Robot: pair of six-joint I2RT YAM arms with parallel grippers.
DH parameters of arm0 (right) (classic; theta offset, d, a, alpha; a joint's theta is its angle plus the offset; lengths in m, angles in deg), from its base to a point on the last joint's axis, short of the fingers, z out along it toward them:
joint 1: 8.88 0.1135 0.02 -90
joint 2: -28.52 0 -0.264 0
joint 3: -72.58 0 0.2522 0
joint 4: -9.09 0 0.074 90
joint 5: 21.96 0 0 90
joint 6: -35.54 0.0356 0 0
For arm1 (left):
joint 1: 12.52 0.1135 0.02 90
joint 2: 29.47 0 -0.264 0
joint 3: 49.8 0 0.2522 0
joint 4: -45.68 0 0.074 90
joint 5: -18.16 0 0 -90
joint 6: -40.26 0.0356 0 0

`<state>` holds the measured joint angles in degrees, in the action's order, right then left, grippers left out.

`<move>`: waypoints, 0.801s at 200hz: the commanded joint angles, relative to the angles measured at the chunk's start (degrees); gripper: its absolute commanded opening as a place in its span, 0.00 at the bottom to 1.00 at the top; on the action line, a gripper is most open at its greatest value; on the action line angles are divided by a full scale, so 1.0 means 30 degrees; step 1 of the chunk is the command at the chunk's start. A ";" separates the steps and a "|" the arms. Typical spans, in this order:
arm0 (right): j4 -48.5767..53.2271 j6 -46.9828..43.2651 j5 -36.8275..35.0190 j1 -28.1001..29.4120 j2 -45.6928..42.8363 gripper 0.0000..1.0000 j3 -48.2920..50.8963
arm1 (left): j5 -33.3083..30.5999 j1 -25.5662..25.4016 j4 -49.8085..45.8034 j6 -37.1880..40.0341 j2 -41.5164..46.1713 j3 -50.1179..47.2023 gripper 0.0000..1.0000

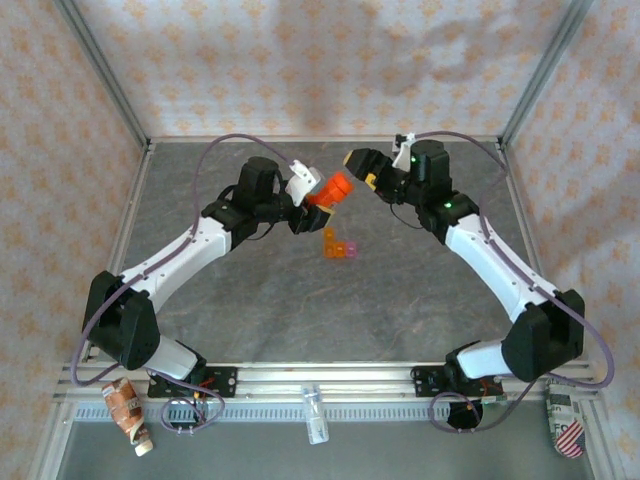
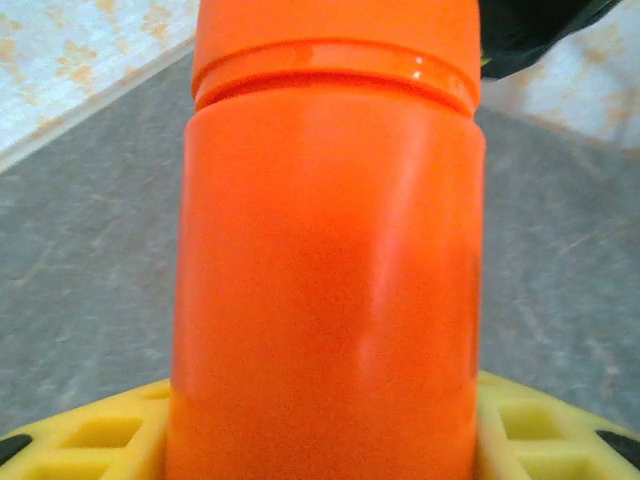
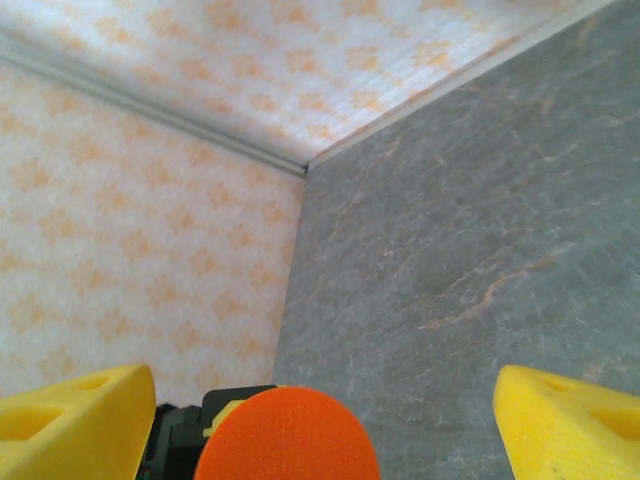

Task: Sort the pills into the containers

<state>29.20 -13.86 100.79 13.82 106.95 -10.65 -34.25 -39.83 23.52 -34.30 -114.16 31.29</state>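
Containers (image 1: 338, 246), the small joined orange and pink pair, lie flat on the table (image 1: 250, 300), below the left gripper (image 1: 312, 200) and toward the arm bases from it, well apart from both sets of fingers. Lids and contents are too small to read from above. Left gripper is clamped about halfway on the body of an orange bottle (image 2: 325, 280), with the yellow pads (image 2: 100, 435) pressed against its lower sides. The bottle is held off the table, tilted, with its cap end pointing at the right gripper (image 1: 362, 170). Cap (image 2: 335, 40) sits on the bottle, with a thin seam line under its rim. Whether it is loosened I cannot tell. Right gripper (image 3: 325, 385) stands wide open with nothing in it. Its yellow fingertips (image 3: 80, 420) flank the round orange cap top (image 3: 290, 440), with clear space on both sides and no contact. Bottle wall is opaque in the close view, so pills are assumed inside, not confirmed. Step in hand, by my reading, is uncapping the bottle, ahead of any sorting. Next move calls for the right jaws to close squarely on the cap rim, centred, then twist while the left grip resists the turn. After that the cap is pulled straight off along the bottle axis. Pouring comes later and needs the bottle mouth brought down over the compartments below.
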 commanded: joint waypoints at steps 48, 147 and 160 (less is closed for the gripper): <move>0.4048 0.3527 -0.3630 0.1470 0.0587 0.88 -0.1881 | -0.5228 -0.1693 0.0426 0.4013 -0.0211 -0.0441 0.00; 0.3358 0.4321 -0.3503 0.2249 0.0925 0.76 -0.1056 | -0.5313 -0.1884 0.0869 0.3752 -0.0439 -0.0266 0.00; 0.3104 0.4498 -0.3359 0.2305 0.0927 0.73 -0.0952 | -0.5292 -0.1920 0.0954 0.3689 -0.0483 -0.0246 0.00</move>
<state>40.81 -1.75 91.35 20.23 110.23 -14.43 -49.01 -45.14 23.63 -23.70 -115.25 30.11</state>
